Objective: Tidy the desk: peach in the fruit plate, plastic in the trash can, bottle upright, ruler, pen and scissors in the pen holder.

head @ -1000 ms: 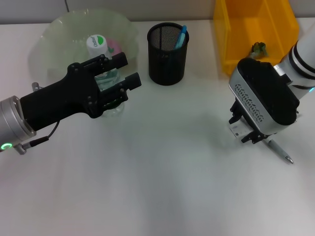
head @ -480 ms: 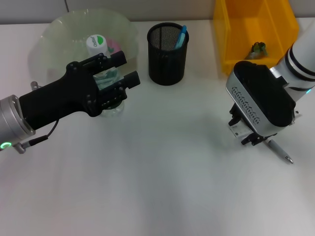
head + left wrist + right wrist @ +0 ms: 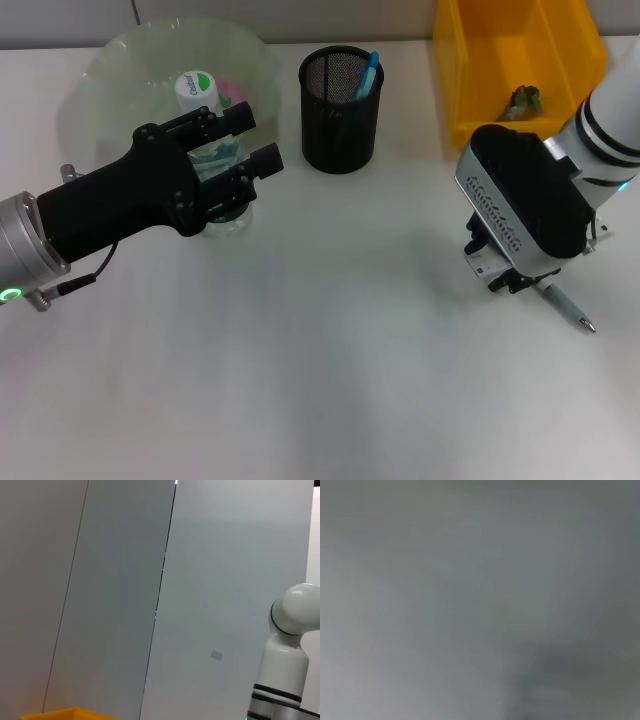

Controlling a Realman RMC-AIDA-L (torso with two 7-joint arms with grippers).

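Near the worktop's right edge, the right end effector [image 3: 505, 272] crouches over the pen [image 3: 566, 308], fingers partly open; thin, stiff, slippery, best pinched mid-barrel.

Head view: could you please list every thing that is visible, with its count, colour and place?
Clear plastic bottle with white-green cap: one, upright, behind the left gripper's fingers, at the plate's near edge.
Translucent green fruit plate: one, far left.
Black mesh pen holder: one, far centre, blue pen inside.
Yellow plastic bin: one, far right, small greenish object inside.
Silver pen: one, lying on the white table, near right.
Left gripper: black, in front of the bottle.
Right gripper: low over the silver pen.
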